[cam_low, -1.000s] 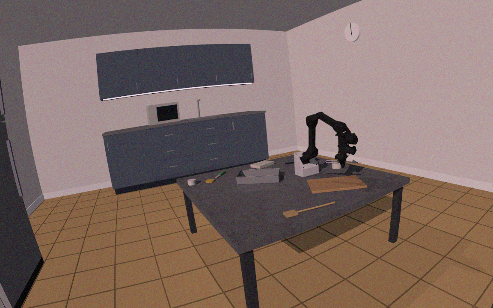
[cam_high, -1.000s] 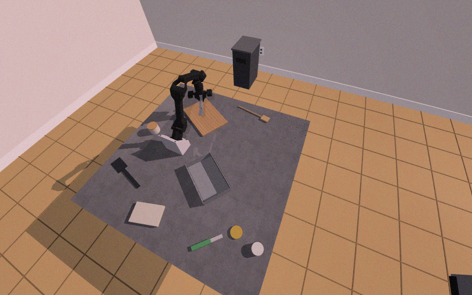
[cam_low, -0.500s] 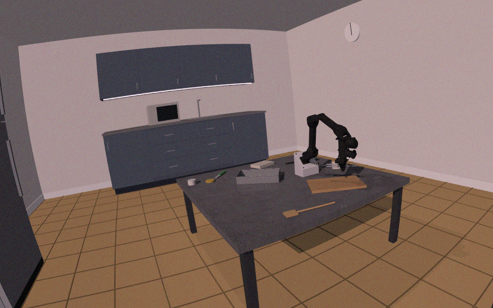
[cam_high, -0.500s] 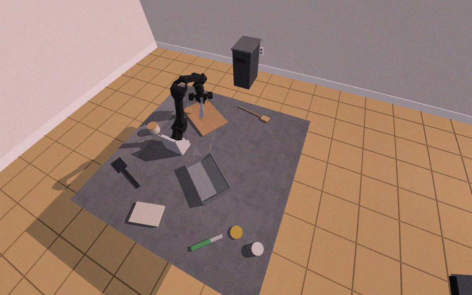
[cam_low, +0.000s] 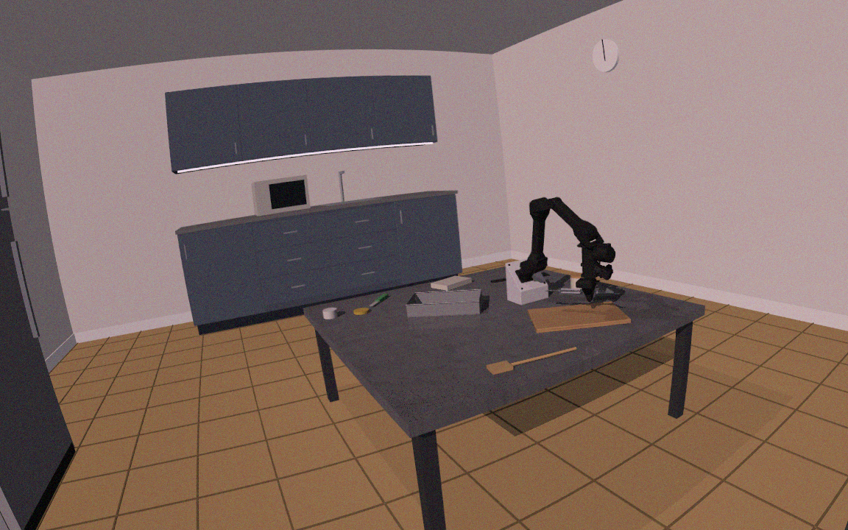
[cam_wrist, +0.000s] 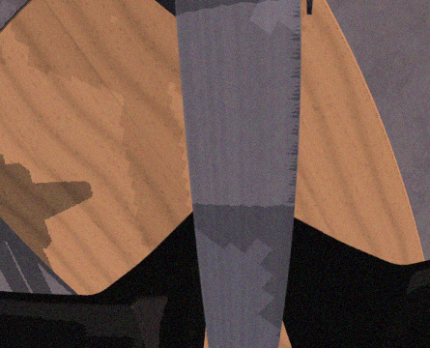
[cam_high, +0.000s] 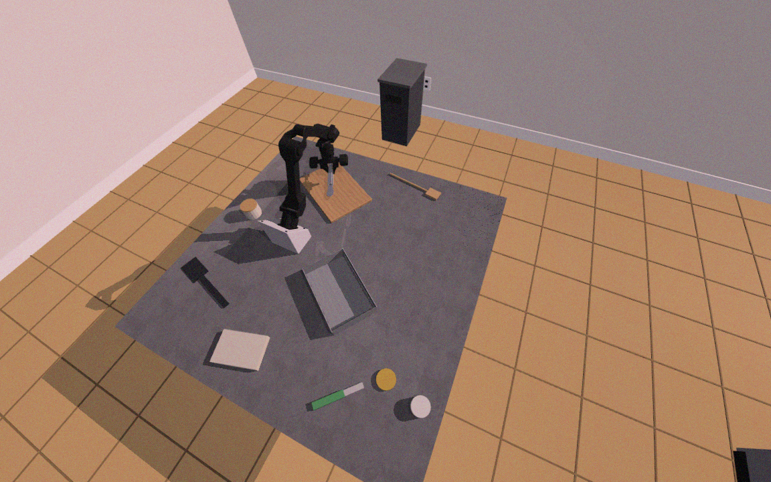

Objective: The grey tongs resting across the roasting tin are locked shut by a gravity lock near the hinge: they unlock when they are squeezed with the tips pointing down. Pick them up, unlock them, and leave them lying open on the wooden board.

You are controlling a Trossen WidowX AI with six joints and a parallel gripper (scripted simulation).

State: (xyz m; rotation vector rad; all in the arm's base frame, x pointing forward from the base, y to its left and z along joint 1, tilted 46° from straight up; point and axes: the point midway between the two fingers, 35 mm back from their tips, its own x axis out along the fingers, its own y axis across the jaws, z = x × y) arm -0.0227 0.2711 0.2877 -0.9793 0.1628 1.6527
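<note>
The grey tongs (cam_high: 330,187) (cam_low: 570,292) (cam_wrist: 241,121) are held roughly level a little above the wooden board (cam_high: 346,206) (cam_low: 565,321) (cam_wrist: 79,121). Shadows of the arm and tongs fall on the board. My gripper (cam_high: 329,170) (cam_low: 589,298) (cam_wrist: 232,216) points down and is shut on the tongs, with one black finger on each side in the wrist view. The tongs' arms look close together; whether the lock is engaged cannot be seen. The grey roasting tin (cam_high: 357,278) (cam_low: 443,308) stands on the table away from the gripper, with nothing across it.
A wooden spatula (cam_high: 407,182) (cam_low: 544,356) lies beyond the board. A lidded jar (cam_high: 250,209) stands near the arm's base. A black tool (cam_high: 211,289), a pale block (cam_high: 239,349), a green-handled utensil (cam_high: 327,399), a yellow disc (cam_high: 385,378) and a white cup (cam_high: 419,406) are farther off.
</note>
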